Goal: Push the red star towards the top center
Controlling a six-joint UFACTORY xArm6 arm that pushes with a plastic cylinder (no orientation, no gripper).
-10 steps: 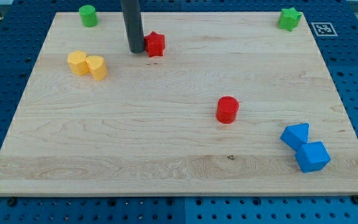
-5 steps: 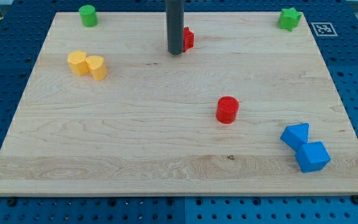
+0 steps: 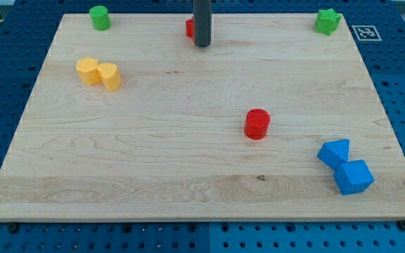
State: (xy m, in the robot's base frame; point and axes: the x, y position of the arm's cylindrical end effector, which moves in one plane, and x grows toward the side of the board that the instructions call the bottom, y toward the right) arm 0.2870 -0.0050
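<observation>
The red star (image 3: 189, 28) lies near the top centre of the wooden board (image 3: 188, 154), mostly hidden behind my rod; only its left edge shows. My tip (image 3: 202, 45) stands just below and right of the star, touching or nearly touching it.
A red cylinder (image 3: 256, 124) stands right of centre. Two yellow blocks (image 3: 98, 73) sit together at the left. A green cylinder (image 3: 100, 17) is at the top left, a green star-like block (image 3: 327, 21) at the top right. Two blue blocks (image 3: 345, 166) lie at the bottom right.
The red star has been pushed right, then up towards the top edge. My tip moved right and then slightly up with it. The other blocks have not moved.
</observation>
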